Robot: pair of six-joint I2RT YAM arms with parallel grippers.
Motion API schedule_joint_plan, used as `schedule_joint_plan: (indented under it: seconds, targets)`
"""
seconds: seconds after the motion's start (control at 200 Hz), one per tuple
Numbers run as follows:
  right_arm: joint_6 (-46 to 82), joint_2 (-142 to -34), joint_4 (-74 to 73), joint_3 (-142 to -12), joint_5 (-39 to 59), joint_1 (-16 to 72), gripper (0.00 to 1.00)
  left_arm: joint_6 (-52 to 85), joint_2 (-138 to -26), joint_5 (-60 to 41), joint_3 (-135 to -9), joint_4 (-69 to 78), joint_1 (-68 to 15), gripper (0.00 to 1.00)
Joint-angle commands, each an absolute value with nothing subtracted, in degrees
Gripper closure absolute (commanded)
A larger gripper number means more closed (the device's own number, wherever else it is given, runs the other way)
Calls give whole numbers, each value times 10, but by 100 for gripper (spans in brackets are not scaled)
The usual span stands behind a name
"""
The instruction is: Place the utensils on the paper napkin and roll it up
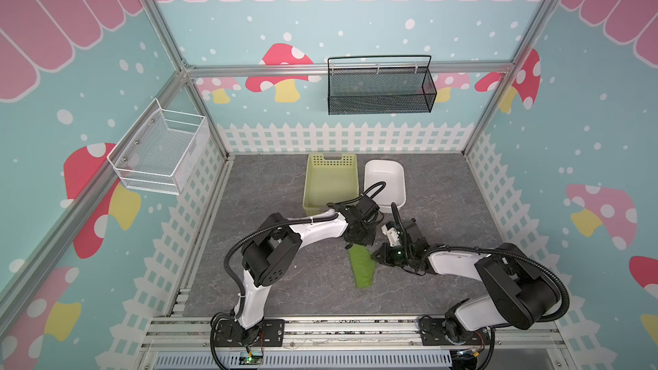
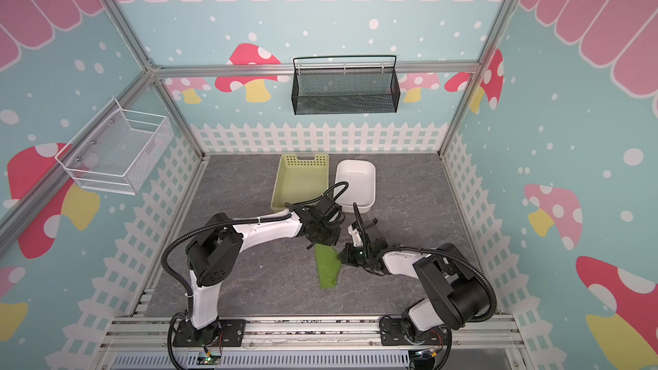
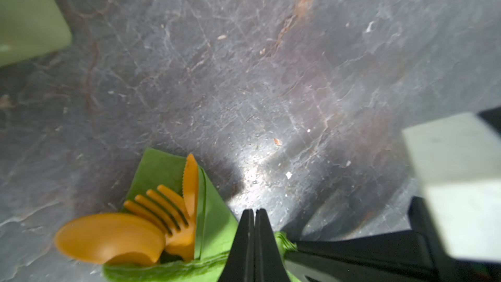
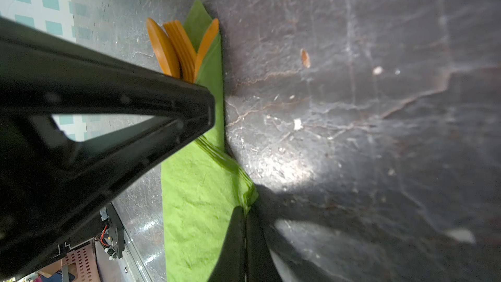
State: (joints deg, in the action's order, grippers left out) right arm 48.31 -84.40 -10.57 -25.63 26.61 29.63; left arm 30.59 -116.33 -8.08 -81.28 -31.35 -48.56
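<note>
Napkin (image 1: pixel 362 266) rolled round utensils (image 3: pixel 173 226); left tool (image 3: pixel 254 212) closed, tip over it; right tool (image 4: pixel 245 210) closed at its edge.

Robot lab cell (toy-house décor): aluminium frame (image 1: pixel 473 66), cartoon mushroom wall panels (image 1: pixel 356 23), stone-look tabletop (image 1: pixel 270 186), two robot arms (image 1: pixel 313 231).

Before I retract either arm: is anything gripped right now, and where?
The right gripper looks shut on the paper napkin, at its folded side corner. The left gripper is shut at the napkin's edge, nothing visible between its jaws.
</note>
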Motion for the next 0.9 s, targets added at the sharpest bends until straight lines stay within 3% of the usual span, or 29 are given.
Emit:
schedule_joint_plan:
  seconds: [0.0,0.345,0.896]
  targets:
    - [487,-855,-45,-237,246,297,100,294,-1184,-64,-826,-332,-489,100]
    - [501,-838,-40,-223,233,297,100,294,-1198,-27,-826,-356,-488,100]
    - [508,-839,-40,-220,228,297,100,293,-1175,-47,-836,-356,-489,100]
